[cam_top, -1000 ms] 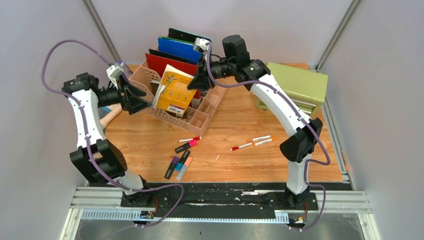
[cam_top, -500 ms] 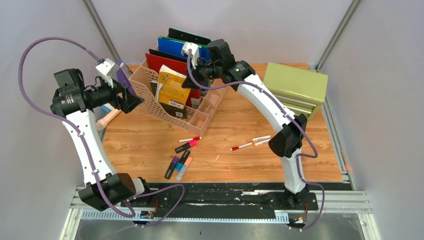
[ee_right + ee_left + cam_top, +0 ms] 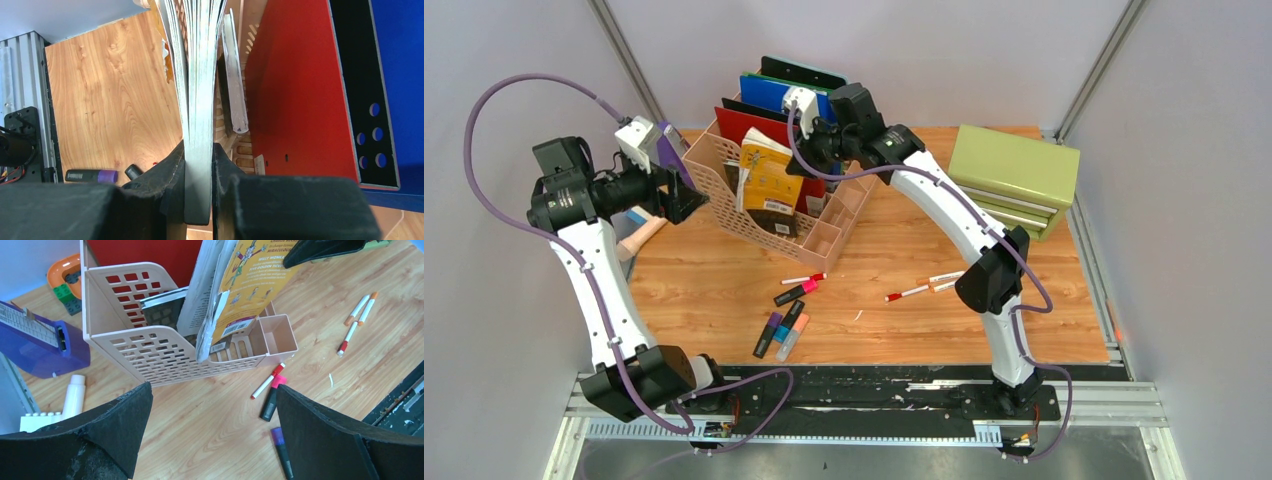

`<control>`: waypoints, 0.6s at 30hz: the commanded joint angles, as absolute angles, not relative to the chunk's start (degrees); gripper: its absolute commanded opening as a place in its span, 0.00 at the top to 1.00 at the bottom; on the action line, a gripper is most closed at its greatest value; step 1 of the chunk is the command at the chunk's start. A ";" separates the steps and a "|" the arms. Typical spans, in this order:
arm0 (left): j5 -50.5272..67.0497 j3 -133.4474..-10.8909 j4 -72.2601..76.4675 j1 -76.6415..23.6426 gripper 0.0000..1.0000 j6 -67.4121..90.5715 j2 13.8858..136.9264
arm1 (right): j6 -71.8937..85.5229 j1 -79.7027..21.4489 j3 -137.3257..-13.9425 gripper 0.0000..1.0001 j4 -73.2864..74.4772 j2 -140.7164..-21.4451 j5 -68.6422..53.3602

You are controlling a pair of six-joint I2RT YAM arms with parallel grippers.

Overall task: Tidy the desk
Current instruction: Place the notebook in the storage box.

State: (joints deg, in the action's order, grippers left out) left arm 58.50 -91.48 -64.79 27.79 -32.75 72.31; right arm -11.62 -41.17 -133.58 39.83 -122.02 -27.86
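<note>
A yellow paperback book (image 3: pixel 767 178) stands nearly upright in the front slot of the pink perforated file organizer (image 3: pixel 724 205) at the back of the wooden desk (image 3: pixel 894 250). My right gripper (image 3: pixel 811 150) is shut on the book's top edge. In the right wrist view its pads pinch the grey page block (image 3: pixel 198 100). My left gripper (image 3: pixel 682 200) hovers left of the organizer, open and empty. The left wrist view shows the book (image 3: pixel 250 285) leaning in the organizer (image 3: pixel 165 352), with bare desk between that gripper's (image 3: pixel 212 405) fingers.
Red (image 3: pixel 759 125) and blue (image 3: pixel 779 95) folders fill the organizer's rear slots. Several highlighters (image 3: pixel 782 325) and red and orange markers (image 3: pixel 929 285) lie loose on the desk. A green drawer cabinet (image 3: pixel 1014 175) sits back right. A purple stapler (image 3: pixel 35 342) and a glue stick (image 3: pixel 74 395) lie left of the organizer.
The right gripper moved left with the book, setting it more upright in the organizer. The left arm drew back left, away from the organizer, then slowed.
</note>
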 commanded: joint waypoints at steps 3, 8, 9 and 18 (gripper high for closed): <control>58.79 -90.77 -62.88 28.13 0.00 -31.90 71.40 | -10.11 -41.12 -132.48 1.00 34.67 -117.98 -26.74; 58.99 -90.79 -62.76 28.13 0.00 -31.63 71.68 | -9.81 -41.08 -131.55 1.00 34.56 -116.73 -26.67; 59.04 -90.79 -62.67 28.17 0.00 -31.53 71.71 | -9.76 -41.07 -131.49 1.00 34.58 -116.75 -26.66; 58.55 -90.61 -63.22 28.19 0.00 -32.31 71.19 | -9.76 -40.37 -130.84 1.00 34.63 -115.11 -25.93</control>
